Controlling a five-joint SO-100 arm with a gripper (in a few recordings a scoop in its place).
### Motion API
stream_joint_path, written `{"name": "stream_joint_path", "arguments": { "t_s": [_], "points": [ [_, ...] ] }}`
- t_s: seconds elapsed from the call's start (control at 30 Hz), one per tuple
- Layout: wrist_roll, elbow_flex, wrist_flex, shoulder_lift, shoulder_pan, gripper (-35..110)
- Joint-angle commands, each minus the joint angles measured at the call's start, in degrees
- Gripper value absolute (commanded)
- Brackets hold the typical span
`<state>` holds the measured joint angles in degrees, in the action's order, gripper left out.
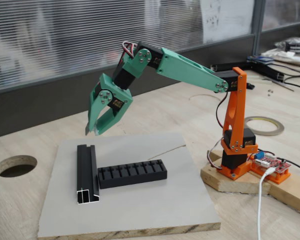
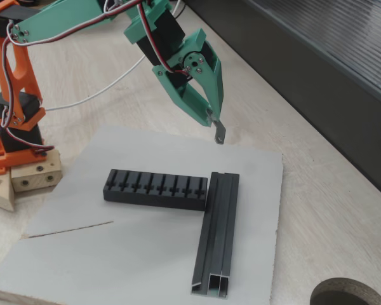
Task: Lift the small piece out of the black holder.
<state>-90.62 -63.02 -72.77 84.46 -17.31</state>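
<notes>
Green claw [image 2: 217, 130] hangs above the rail, nearly closed, pinching small piece [image 2: 220, 134] at its tips, clear of black holder [image 2: 155, 189]; keep grip firm, rise straight.

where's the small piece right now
The small piece hangs pinched at the gripper tips, in the air above the rail.

One fixed view looks from the front, slightly raised, across the table [image 1: 20, 210] toward the window wall. The other fixed view stands closer and higher on the opposite side. Both share the grey board [image 1: 140, 210] [image 2: 146, 254], black holder [image 1: 132, 174] [image 2: 155, 189] and arm [image 1: 190, 70] [image 2: 63, 22].
</notes>
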Motion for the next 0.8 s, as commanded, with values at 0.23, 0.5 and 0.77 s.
{"name": "stream_joint_path", "arguments": {
  "t_s": [0.23, 0.5, 0.77],
  "points": [
    [-0.8, 1.9, 0.1, 2.7, 0.2, 6],
    [-0.8, 2.0, -0.1, 2.8, 0.2, 6],
    [-0.8, 1.9, -0.3, 5.3, 0.4, 6]
  ]
}}
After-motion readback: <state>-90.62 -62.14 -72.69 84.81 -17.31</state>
